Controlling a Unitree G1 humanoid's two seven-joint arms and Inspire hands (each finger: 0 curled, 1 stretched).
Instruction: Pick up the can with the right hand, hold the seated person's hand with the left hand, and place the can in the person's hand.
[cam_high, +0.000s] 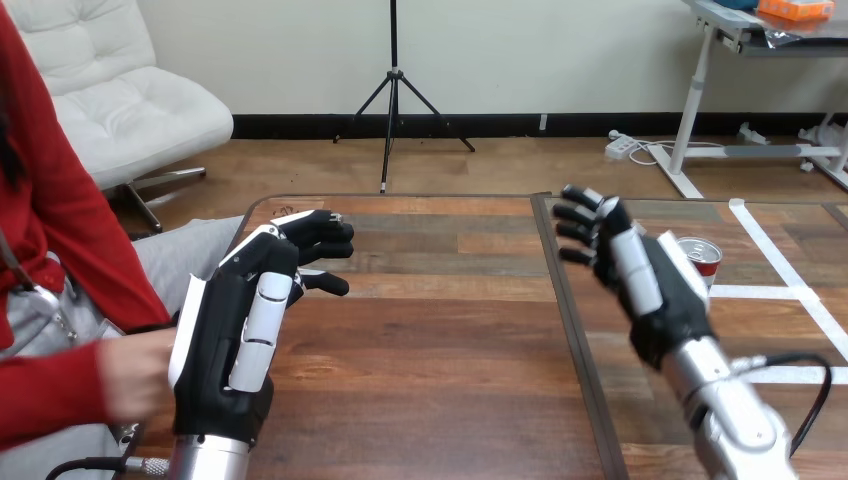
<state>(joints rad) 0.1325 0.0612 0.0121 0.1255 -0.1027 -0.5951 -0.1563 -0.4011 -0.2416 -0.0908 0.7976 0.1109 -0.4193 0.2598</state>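
left forearm (208, 460): I see it come in at the bottom edge, left of centre, with only a short silver stub showing below the wrist.
right forearm (738, 408): it enters at the bottom right and angles up and left to the wrist.
person's hand (132, 375): at the view's left on a red sleeve, blurred and low. It sits right beside the base of my left hand. I can't tell if the two touch, and no robot finger is wrapped round it.
left hand (238, 340): over the table's near-left part with its white back shell towards the camera. The fingers (318, 236) reach away from me and bend loosely at the tips, and the thumb sticks out to the right. Relaxed and spread, nothing in it.
table (440, 340): wooden planks, with a dark seam running near to far just right of centre. My left hand is left of the seam and my right hand is right of it.
right hand (655, 290): raised over the right half, back shell facing right and palm facing left. The fingers are splayed wide with a slight bend and hold nothing.
can (704, 256): upright on the table just beyond the right hand, on its back-shell side. Silver top, red label. The lower left part is hidden by the hand, so I can't tell about contact. It is not inside the fingers.
tape lines (792, 293): white strips on the table's right part, one running out to the right from beside the can and one going diagonally near to far.
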